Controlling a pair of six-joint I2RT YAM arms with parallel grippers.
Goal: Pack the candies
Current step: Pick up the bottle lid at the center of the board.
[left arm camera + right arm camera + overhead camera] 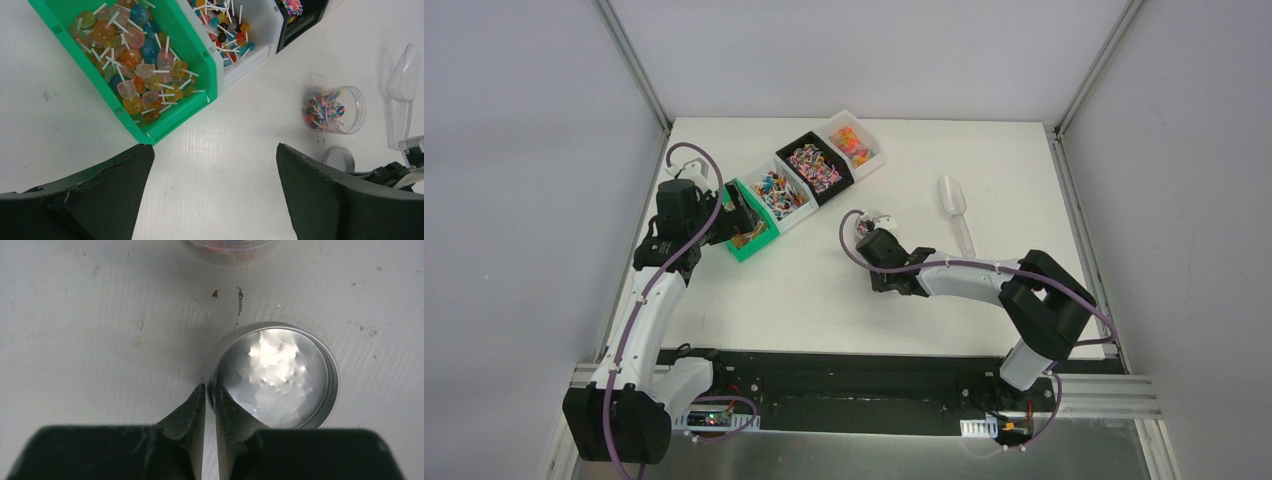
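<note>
Candies (135, 65) are heaped in a green bin (197, 55) just ahead of the left gripper (212, 149), jaws released wide; the right gripper (210, 392) is clenched, jaws on the rim of a lid (280, 370)

Candies (132, 57) bright, multicoloured, white-sticked; heaped in row of bins (180, 120); few inside clear jar (356, 112).
</note>
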